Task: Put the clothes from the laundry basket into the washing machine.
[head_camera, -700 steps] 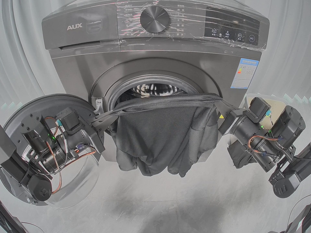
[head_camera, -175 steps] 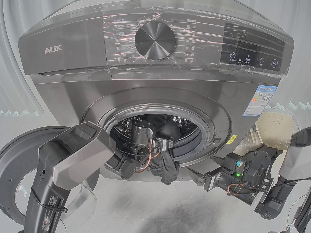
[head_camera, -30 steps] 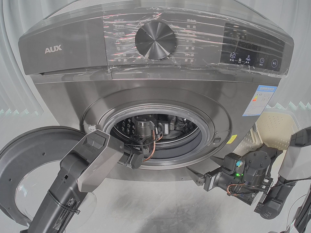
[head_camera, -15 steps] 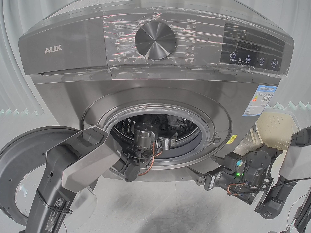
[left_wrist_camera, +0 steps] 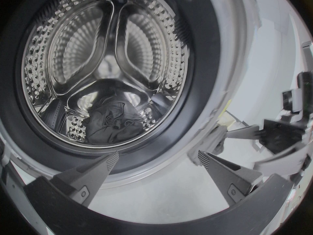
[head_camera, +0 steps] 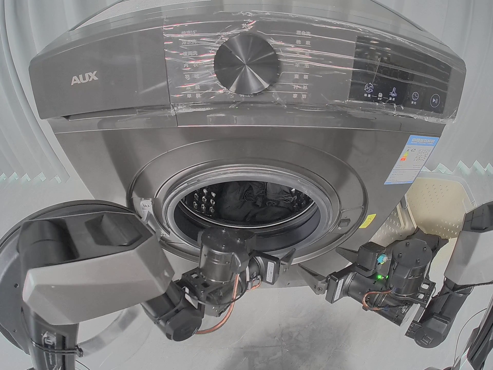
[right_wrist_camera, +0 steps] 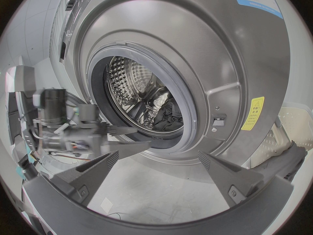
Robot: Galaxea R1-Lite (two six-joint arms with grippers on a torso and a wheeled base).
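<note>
Left tool (left_wrist_camera: 157,154) is back out of drum (left_wrist_camera: 81,49), wide open and empty, dark garment (left_wrist_camera: 111,126) stays inside; right tool (right_wrist_camera: 156,155) open, empty, so that load's in.

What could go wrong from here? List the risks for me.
1. The left gripper, jaws open, hangs close to the right gripper below the washer opening. A swing by either could make them collide.
2. The left arm sits right in front of the open door; pulling back might knock it.
3. A dark cloth droops over the basket rim. A poor grab might drop it on the floor.
</note>
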